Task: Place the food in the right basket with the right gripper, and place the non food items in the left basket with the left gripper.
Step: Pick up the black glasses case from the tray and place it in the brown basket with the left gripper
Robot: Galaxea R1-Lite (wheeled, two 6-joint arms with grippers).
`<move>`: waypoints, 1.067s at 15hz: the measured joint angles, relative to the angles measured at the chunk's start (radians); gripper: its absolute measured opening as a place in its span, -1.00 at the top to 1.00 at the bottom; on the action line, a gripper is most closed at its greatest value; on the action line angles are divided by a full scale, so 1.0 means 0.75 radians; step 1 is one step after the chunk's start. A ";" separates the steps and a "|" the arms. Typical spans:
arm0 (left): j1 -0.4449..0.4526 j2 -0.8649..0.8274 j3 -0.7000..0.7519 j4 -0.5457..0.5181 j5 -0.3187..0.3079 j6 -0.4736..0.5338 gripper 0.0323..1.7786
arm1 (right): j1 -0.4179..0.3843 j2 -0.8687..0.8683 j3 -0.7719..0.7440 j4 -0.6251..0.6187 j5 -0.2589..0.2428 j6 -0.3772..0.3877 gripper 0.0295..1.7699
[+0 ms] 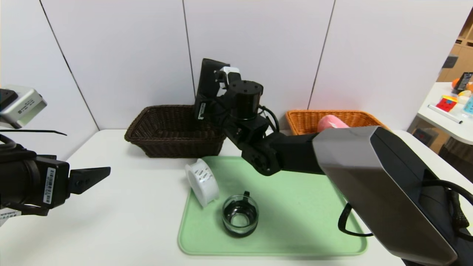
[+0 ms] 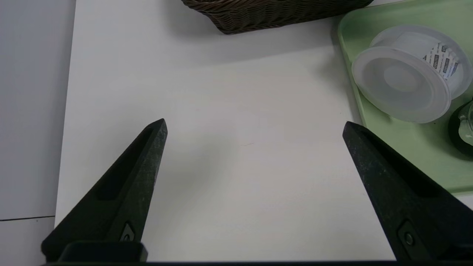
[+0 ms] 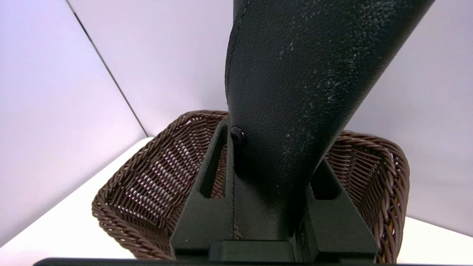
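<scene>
The right gripper (image 3: pixel 258 207), clamped on a long black soft case (image 3: pixel 295 92), holds it upright over the dark brown basket (image 1: pixel 173 131). The left gripper (image 2: pixel 255 127) hovers wide open and empty above the white table (image 1: pixel 111 221). A white spool (image 1: pixel 202 181) and glass cup (image 1: pixel 240 216) sit on the green tray (image 1: pixel 303 221); the pink plush peach (image 1: pixel 330 122) lies in the orange basket (image 1: pixel 306 120).

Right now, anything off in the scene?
Yes. The right gripper is shut on the long black soft case and holds it above the dark brown basket, the left gripper's bin. The white spool lies tipped on the green tray's edge.
</scene>
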 joint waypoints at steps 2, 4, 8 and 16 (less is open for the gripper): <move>0.000 -0.001 -0.002 0.000 0.001 0.000 -0.90 | 0.001 0.016 0.000 -0.007 0.005 -0.022 0.53; 0.000 0.000 -0.002 0.000 0.001 0.000 -0.90 | -0.005 0.030 0.000 -0.007 0.007 -0.030 0.53; -0.001 0.001 -0.002 -0.001 -0.003 0.000 -0.90 | -0.024 0.070 0.000 -0.001 0.009 -0.029 0.53; 0.000 0.008 -0.001 -0.002 -0.006 0.000 -0.90 | -0.030 0.098 0.000 0.002 0.019 -0.029 0.53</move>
